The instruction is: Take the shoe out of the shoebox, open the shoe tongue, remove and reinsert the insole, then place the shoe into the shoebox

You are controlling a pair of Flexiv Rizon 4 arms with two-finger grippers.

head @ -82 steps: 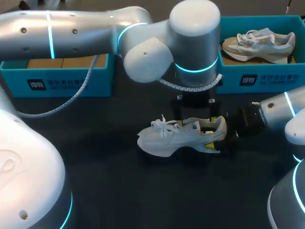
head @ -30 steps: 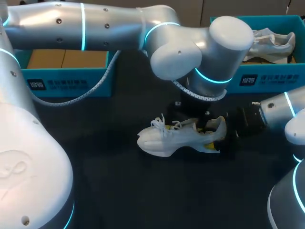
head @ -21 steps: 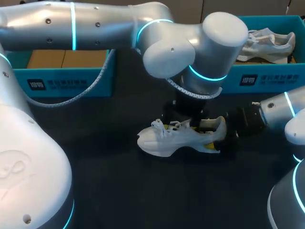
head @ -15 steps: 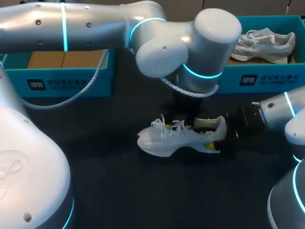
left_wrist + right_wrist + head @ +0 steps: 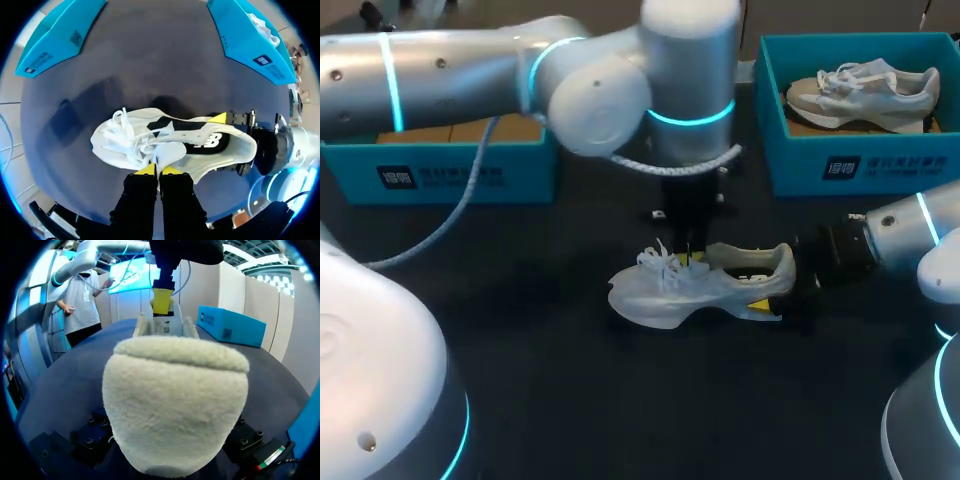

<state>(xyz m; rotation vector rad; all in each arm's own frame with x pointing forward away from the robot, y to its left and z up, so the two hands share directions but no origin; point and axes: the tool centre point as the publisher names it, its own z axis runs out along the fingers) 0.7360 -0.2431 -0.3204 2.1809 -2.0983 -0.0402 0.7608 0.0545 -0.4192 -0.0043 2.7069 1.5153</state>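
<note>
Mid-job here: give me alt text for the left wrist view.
The left tool, yellow tips together, pinches the tongue of a white shoe on the dark table. The right tool grips the shoe's heel; two blue shoeboxes lie beyond.

In the right wrist view the shoe (image 5: 175,405) hides the 2 fingertips of the right hand (image 5: 234,144).

Left arm (image 5: 520,70) reaching past centre, wrist upright, left gripper (image 5: 157,170) pointing straight down, yellow tips pinched on the tongue (image 5: 167,152) of the shoe (image 5: 670,290), right arm (image 5: 910,235) low and level, right gripper (image 5: 770,285) clamped across the shoe's heel, one finger on each side
</note>
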